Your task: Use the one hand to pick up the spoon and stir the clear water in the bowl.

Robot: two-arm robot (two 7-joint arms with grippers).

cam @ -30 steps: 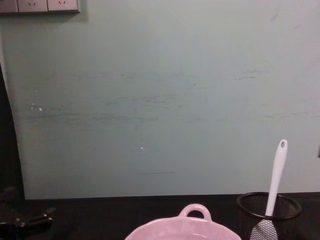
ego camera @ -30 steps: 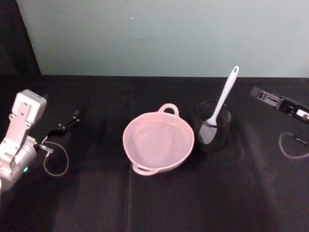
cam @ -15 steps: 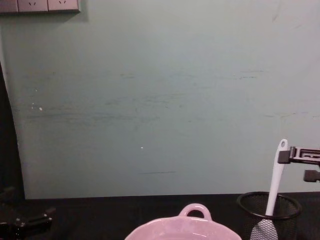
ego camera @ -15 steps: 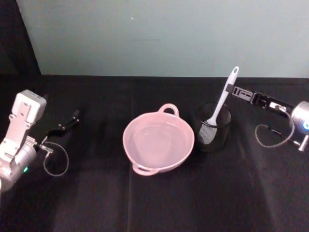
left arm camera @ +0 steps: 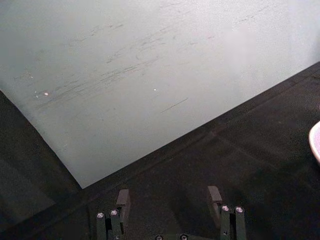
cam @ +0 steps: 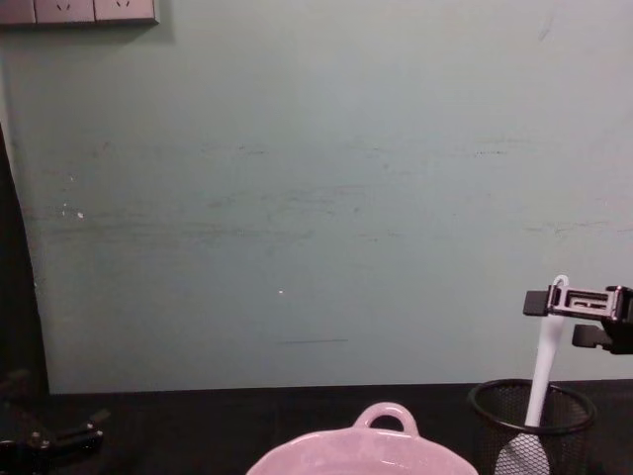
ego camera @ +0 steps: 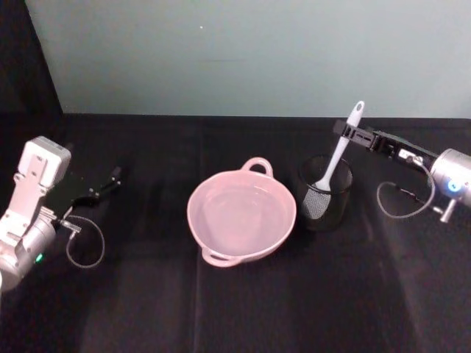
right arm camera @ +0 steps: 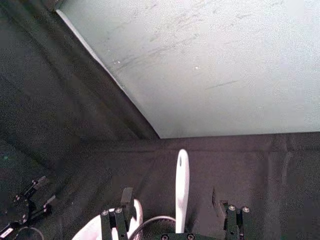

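**Spoon being framed for the grasp; nothing lifted or stirred yet.**
The spoon is being propped upright in the mesh cup, just beside the bowl on the desk. Its upper handle is being straddled by the right gripper, jaws released and clear of it on either side. Clamping, lifting, carrying over and stirring the water are judged as being left to do. The left gripper is being rested at the desk's left, jaws released.
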